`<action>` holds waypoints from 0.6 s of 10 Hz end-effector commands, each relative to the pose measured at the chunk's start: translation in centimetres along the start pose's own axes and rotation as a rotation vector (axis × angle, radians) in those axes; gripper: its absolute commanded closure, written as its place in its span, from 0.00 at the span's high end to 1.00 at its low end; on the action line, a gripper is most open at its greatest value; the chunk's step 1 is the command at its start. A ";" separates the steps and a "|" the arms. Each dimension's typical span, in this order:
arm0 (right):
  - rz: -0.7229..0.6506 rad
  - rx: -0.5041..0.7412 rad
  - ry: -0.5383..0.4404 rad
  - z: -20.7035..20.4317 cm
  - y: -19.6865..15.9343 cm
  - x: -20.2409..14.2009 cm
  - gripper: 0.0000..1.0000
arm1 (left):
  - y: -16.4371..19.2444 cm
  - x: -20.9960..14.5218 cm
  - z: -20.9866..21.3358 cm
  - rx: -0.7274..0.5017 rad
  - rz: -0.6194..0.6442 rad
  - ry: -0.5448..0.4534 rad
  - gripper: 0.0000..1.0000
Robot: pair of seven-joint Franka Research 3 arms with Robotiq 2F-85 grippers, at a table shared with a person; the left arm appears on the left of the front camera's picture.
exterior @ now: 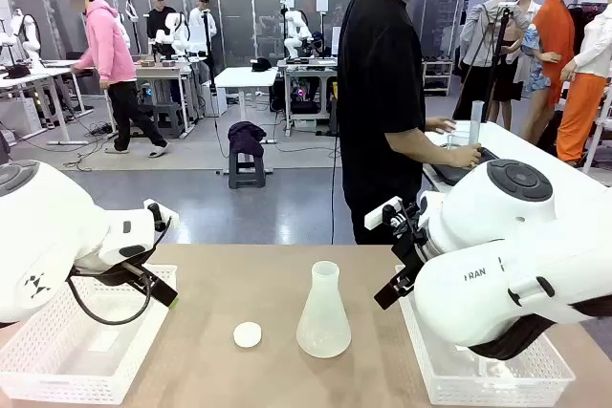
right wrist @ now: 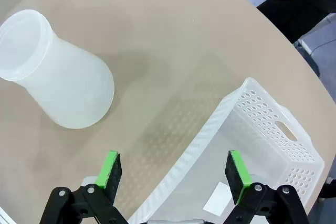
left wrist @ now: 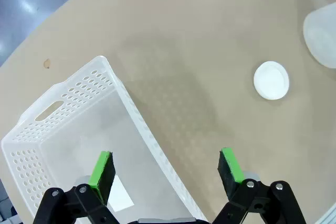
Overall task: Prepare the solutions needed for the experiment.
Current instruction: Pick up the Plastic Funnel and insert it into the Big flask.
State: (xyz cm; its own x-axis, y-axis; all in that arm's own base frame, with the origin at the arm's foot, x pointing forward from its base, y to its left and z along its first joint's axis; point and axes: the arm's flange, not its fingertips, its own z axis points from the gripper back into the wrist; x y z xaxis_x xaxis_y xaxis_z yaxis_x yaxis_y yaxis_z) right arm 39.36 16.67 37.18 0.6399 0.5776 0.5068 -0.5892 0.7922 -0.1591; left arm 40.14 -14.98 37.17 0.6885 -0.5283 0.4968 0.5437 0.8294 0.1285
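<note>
My left pincer (left wrist: 166, 170) and right pincer (right wrist: 174, 170) hang spread and empty — the flask (exterior: 323, 317) stands uncapped, cap (exterior: 248, 334) beside it, so I judge mixing not begun.

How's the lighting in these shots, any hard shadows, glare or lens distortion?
Front view: even light, faint shadow under the flask, no glare on the table. Left wrist view: the wide angle curves the table edge; the left basket throws a soft dotted shadow. Right wrist view: same dotted shadow beside the right basket; the flask appears to lean, though upright in the front view.
</note>
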 end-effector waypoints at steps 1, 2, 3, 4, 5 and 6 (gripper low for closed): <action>0.000 0.000 0.000 0.0 0.0 0.0 1.00 | 0.0 0.0 0.0 0.000 -0.001 0.000 1.00; 0.000 0.000 0.000 0.0 0.0 0.0 1.00 | 0.0 0.0 0.0 0.000 -0.001 0.000 1.00; 0.000 0.000 0.000 0.0 0.0 0.0 1.00 | 0.0 0.0 0.0 0.000 -0.001 0.000 1.00; 0.000 0.000 0.000 0.0 0.0 0.0 1.00 | 0.0 0.0 0.0 0.000 -0.001 0.000 1.00; 0.000 0.000 0.000 0.0 0.0 0.0 1.00 | 0.0 0.0 0.0 0.000 -0.001 0.000 1.00; 0.000 0.000 0.000 0.0 0.0 0.0 1.00 | 0.0 0.0 0.0 0.000 -0.001 0.000 1.00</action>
State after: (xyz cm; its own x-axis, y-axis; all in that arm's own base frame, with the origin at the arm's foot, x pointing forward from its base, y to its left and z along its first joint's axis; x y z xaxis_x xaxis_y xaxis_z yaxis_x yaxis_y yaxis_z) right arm 39.35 16.68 37.18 0.6386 0.5795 0.5063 -0.5904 0.7910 -0.1606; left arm 40.12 -15.01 37.17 0.6881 -0.5290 0.4968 0.5443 0.8290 0.1288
